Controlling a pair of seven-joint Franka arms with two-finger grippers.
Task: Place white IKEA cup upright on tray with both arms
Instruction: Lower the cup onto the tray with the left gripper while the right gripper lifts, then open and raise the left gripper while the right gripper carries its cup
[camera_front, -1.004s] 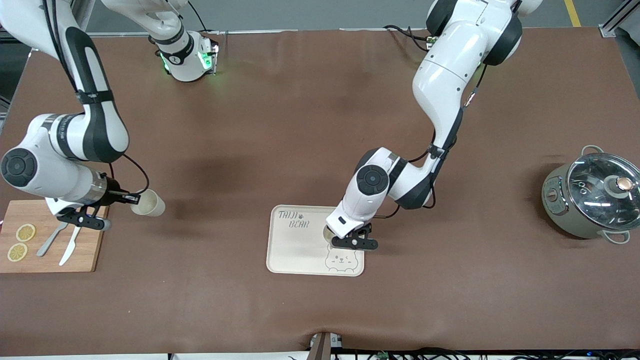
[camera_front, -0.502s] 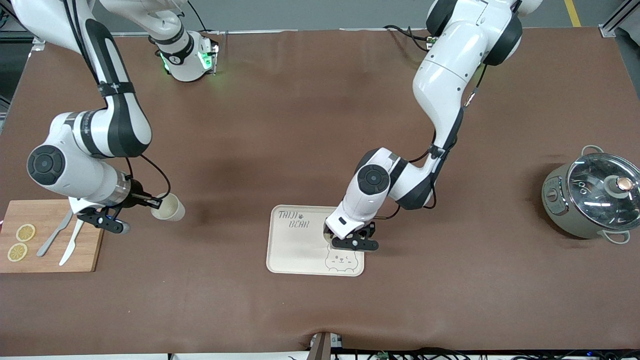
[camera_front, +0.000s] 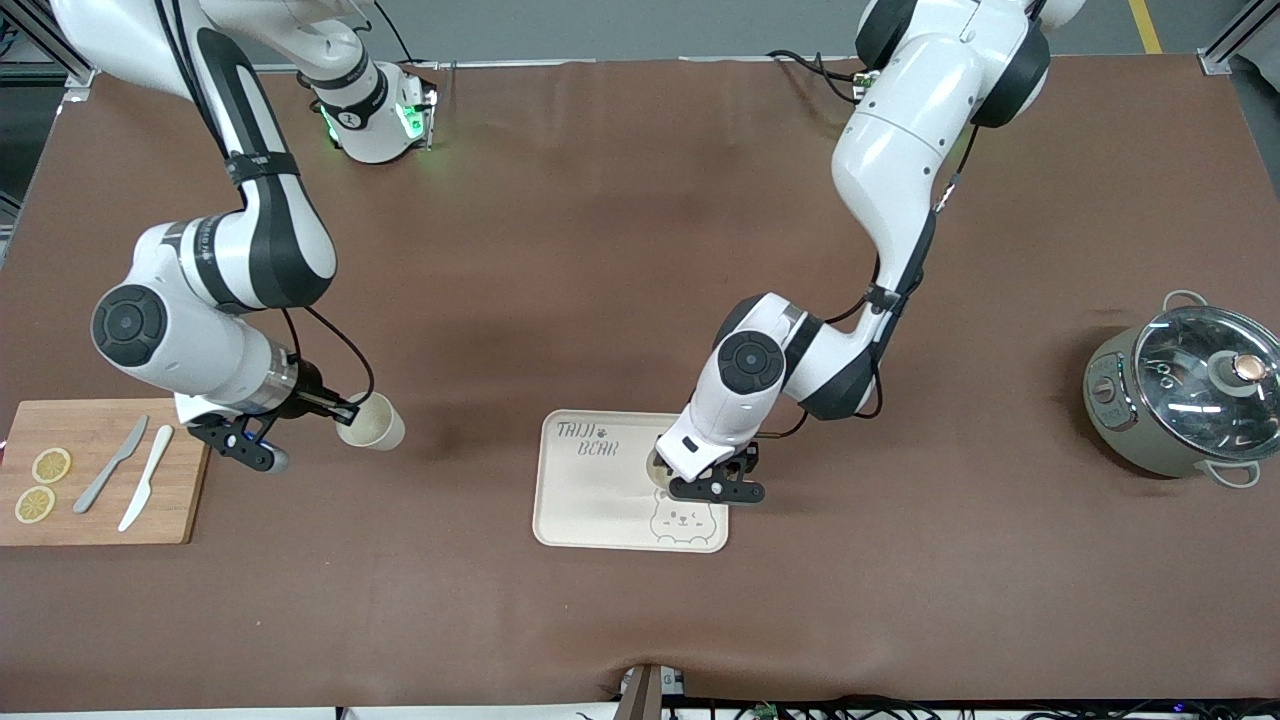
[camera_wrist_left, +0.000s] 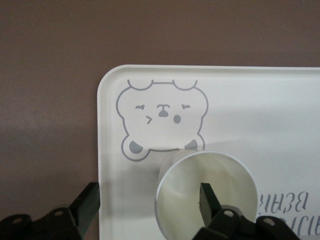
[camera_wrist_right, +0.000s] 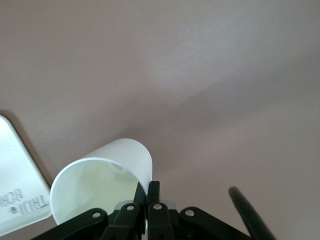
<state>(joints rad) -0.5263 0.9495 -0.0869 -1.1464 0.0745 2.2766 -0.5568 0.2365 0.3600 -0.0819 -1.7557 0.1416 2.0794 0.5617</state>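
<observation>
Right hand (camera_front: 343, 412) pinches tilted cup (camera_front: 372, 421); left hand (camera_front: 712, 478) straddles tray's (camera_front: 590, 500) cup (camera_wrist_left: 205, 194).

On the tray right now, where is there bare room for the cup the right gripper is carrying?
The tray is bare at its end toward the right arm, below the "TAIJI BEAR" lettering. The end toward the left arm is crowded: a cup stands upright beside the bear face, with the open left gripper straddling its wall. The right gripper holds its cup over bare table.
</observation>
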